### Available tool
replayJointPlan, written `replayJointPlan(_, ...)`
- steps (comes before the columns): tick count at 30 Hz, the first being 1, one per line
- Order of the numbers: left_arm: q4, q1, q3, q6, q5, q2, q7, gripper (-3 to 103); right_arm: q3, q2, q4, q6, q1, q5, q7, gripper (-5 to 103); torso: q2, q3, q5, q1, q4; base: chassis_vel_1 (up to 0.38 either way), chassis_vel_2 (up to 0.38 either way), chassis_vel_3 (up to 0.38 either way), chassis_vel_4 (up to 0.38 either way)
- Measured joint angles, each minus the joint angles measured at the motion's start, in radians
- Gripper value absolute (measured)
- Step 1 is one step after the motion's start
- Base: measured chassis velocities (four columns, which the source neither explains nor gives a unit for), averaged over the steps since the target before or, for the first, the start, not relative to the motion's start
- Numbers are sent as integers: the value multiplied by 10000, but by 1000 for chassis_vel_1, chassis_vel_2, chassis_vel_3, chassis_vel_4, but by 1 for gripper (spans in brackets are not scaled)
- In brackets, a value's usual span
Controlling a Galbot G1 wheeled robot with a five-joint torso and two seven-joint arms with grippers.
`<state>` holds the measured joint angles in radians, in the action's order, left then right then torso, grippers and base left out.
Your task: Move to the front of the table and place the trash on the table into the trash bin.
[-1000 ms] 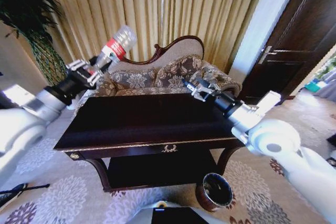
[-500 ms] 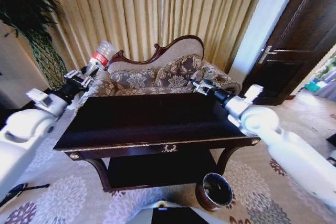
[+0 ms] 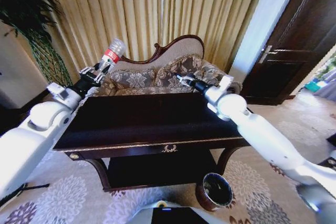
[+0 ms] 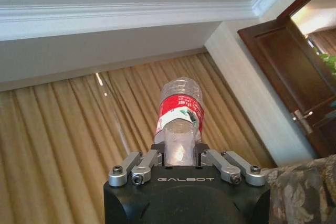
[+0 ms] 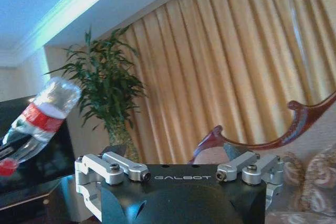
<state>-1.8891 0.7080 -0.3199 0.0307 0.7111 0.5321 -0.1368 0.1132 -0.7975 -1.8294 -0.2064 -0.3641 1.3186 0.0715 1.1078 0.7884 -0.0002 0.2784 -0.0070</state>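
The trash I see is a clear plastic bottle with a red label (image 3: 112, 52). My left gripper (image 3: 94, 74) is shut on its lower end and holds it tilted in the air above the far left corner of the dark glossy table (image 3: 147, 124). From the left wrist the bottle (image 4: 179, 114) stands between the fingers (image 4: 178, 156). My right gripper (image 3: 184, 81) hovers over the table's far edge, open with nothing in it (image 5: 172, 153); its camera also catches the bottle (image 5: 42, 116). The reddish-brown trash bin (image 3: 215, 191) stands on the carpet by the table's front right leg.
A carved floral sofa (image 3: 168, 72) sits just behind the table, with gold curtains behind it. A tall plant (image 3: 31, 30) stands at the back left and a dark door (image 3: 294, 45) at the right. My own base (image 3: 165, 214) is near the table's front.
The left arm moved in toward the middle with the bottle, still held high. The right arm stretched forward and its gripper shifted left along the table's far edge.
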Motion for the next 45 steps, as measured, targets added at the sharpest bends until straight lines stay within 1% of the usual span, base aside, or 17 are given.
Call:
replayJointPlan(2,-185,-556,461,-179,80,155,13,27,243,-269,55,0,335,95,-32,100,2,0,1,0,-3,0,0,0,0)
replayJointPlan(3,-185,-556,461,-179,80,155,13,27,243,-269,55,0,335,95,-32,100,2,0,1,0,-3,0,0,0,0)
replayJointPlan(6,-503,-1028,910,-361,149,271,30,27,346,-498,31,-29,638,312,-74,100,1,0,2,1,-5,0,0,0,0)
replayJointPlan(9,-740,-1098,1009,-457,151,321,46,27,347,-622,-26,-39,837,565,-81,100,1,-1,1,0,-3,0,0,0,0)
replayJointPlan(11,-971,-1070,1018,-503,143,314,54,27,331,-689,-110,-50,1025,810,-94,100,2,-1,1,0,0,0,0,0,0)
replayJointPlan(13,-1043,-1050,1019,-511,135,307,59,27,321,-703,-149,-51,1074,892,-95,100,2,-1,1,0,0,0,0,0,0)
replayJointPlan(16,-1481,-987,1000,-649,130,237,189,27,232,-779,-422,-87,1286,1318,-97,100,1,-1,1,-1,-2,0,0,0,0)
replayJointPlan(20,-1695,-986,965,-725,146,150,218,27,210,-820,-567,-105,1360,1448,-95,100,2,-2,1,-1,-2,0,0,0,0)
replayJointPlan(30,-2019,-883,771,-766,310,-228,252,27,246,-828,-971,-125,1387,1552,-100,100,2,-2,1,-2,-2,0,0,0,0)
replayJointPlan(45,-2533,-584,1086,-902,287,-203,357,27,398,-746,-1094,-155,1536,1573,-113,100,2,-2,1,-2,-2,0,0,0,0)
